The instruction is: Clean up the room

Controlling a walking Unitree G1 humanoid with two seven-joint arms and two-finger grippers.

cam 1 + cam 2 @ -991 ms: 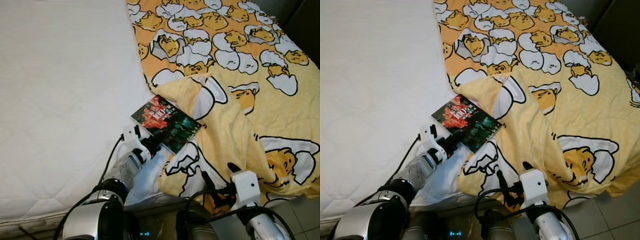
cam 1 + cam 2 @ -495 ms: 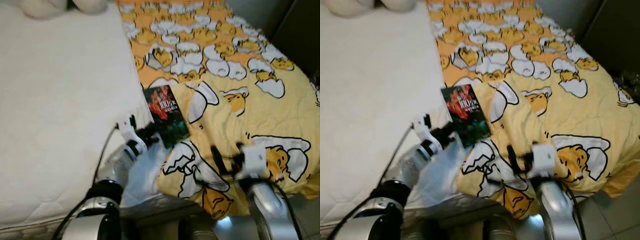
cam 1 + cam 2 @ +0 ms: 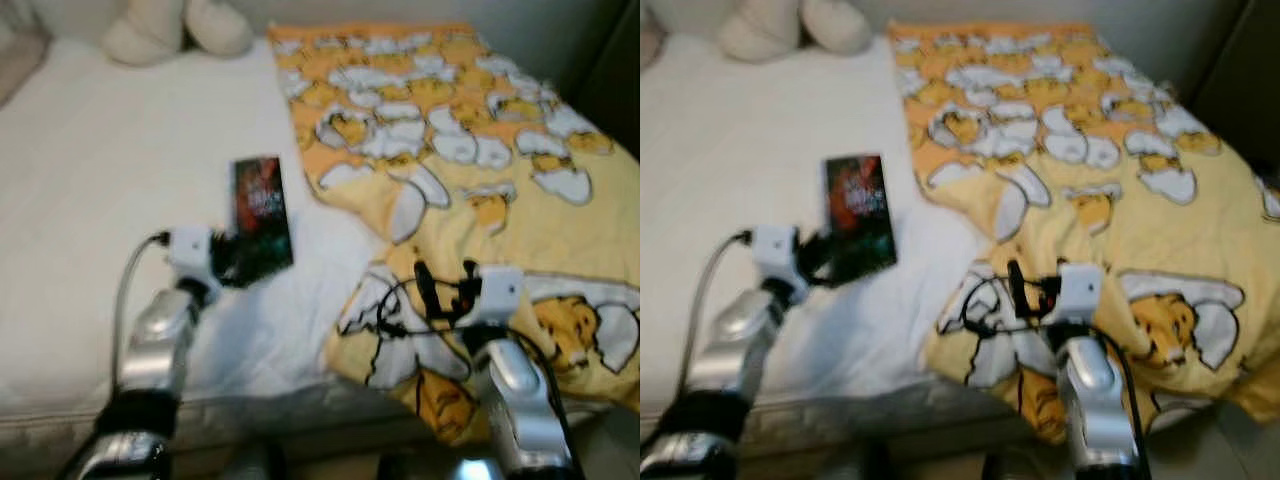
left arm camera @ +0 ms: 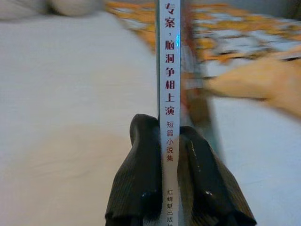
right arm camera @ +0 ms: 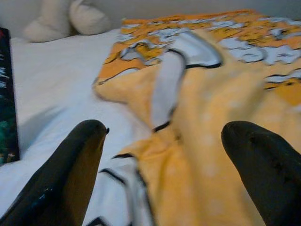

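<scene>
Left gripper [image 4: 167, 188] clamped, right gripper [image 5: 174, 160] seemingly agape

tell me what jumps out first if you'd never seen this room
The yellow-orange blanket printed with cartoon eggs covers the right side of the white bed. The left gripper holds a dark book upright above the sheet, pinched at its spine. The right gripper hovers open over the blanket's near folded edge.

Silver arms w/ white wrist blocks, black cables looping off both, ribbed black fingers [image 4: 141, 179] on each gripper.
</scene>
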